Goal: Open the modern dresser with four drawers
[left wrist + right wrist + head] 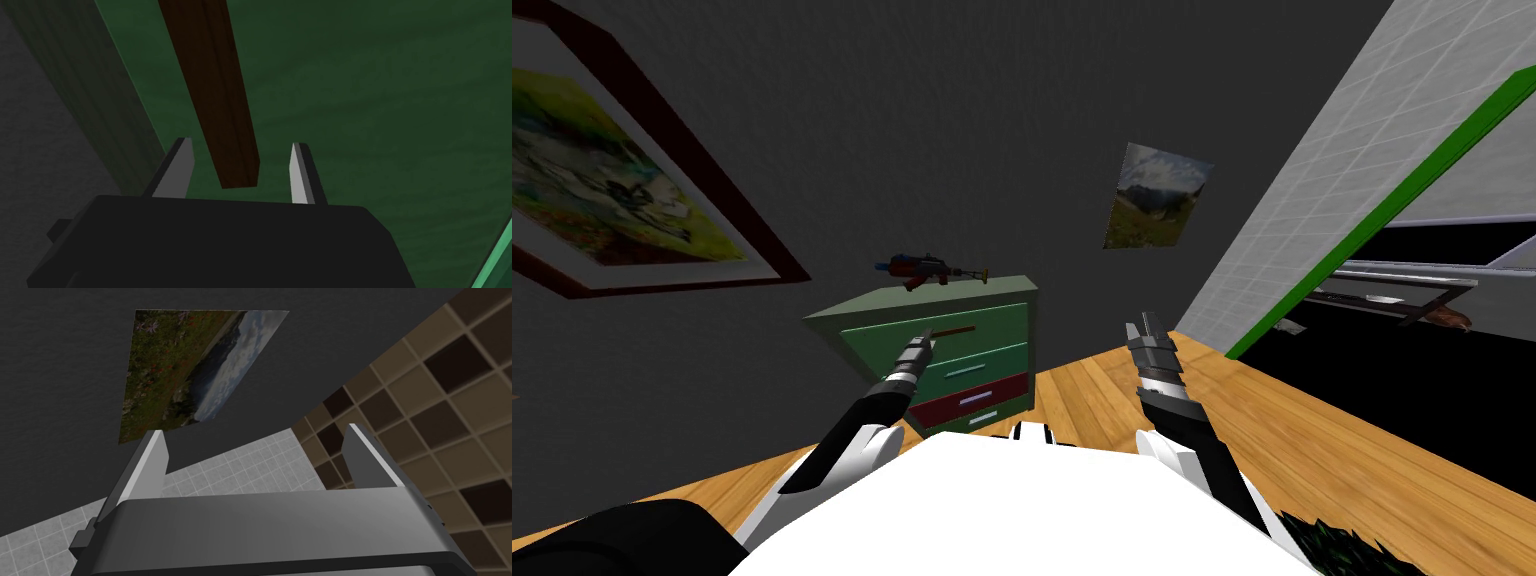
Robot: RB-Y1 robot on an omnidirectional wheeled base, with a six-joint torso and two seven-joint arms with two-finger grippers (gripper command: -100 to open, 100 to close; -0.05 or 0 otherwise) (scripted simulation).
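The green dresser (pixel 967 345) stands against the dark wall at about eleven o'clock, its flat drawer fronts facing me. The top drawer's dark brown, square-edged bar handle (pixel 215 90) runs lengthwise across the front. Its near end lies between the left gripper (pixel 241 144) blades, which stand apart with a gap on each side. The far end is cut off. The lowest drawer is partly hidden. A toy gun (pixel 930 268) lies on top. The right gripper (pixel 255 433), at one o'clock, is spread.

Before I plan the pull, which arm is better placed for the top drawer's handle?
Left. The left end effector, open, straddles the dark brown handle; the right end effector hangs open, away from the dresser.
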